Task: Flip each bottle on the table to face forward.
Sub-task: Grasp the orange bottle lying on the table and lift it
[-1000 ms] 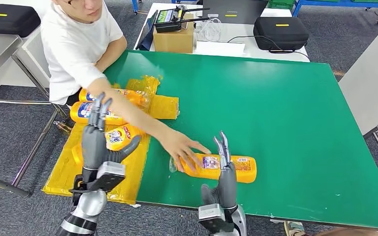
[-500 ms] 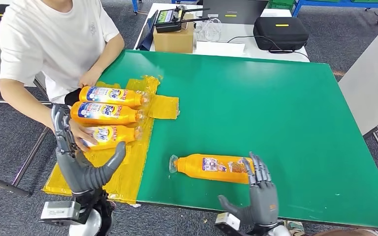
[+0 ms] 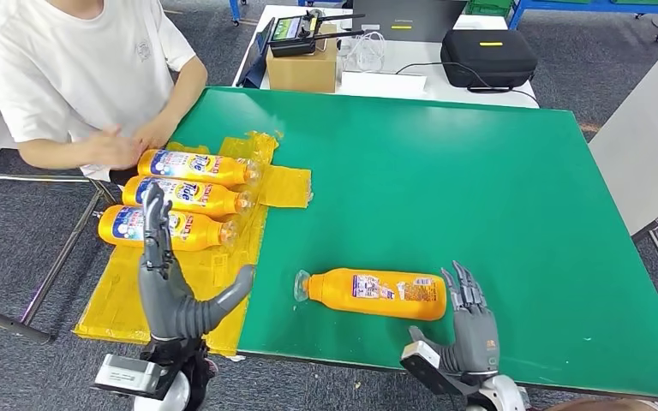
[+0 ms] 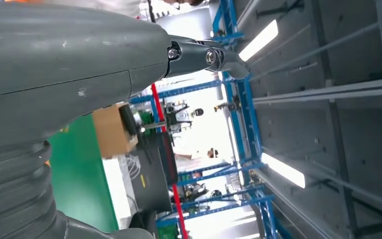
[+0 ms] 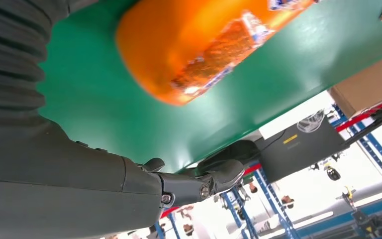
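Lying near the table's (image 3: 480, 171) front edge, the bottle (image 3: 373, 293) sits between both empty, open-fingered robot hands (image 3: 180, 295) (image 3: 471, 330)

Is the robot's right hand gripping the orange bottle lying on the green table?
No. In the head view the right hand is open beside the base of the orange bottle, fingers raised and not wrapped around it.

looks like a workshop or lab floor, blue steel racking (image 4: 243, 124), green worktable (image 3: 445, 197), black equipment cases (image 3: 488, 53), grey carpet tiles (image 3: 17, 257)
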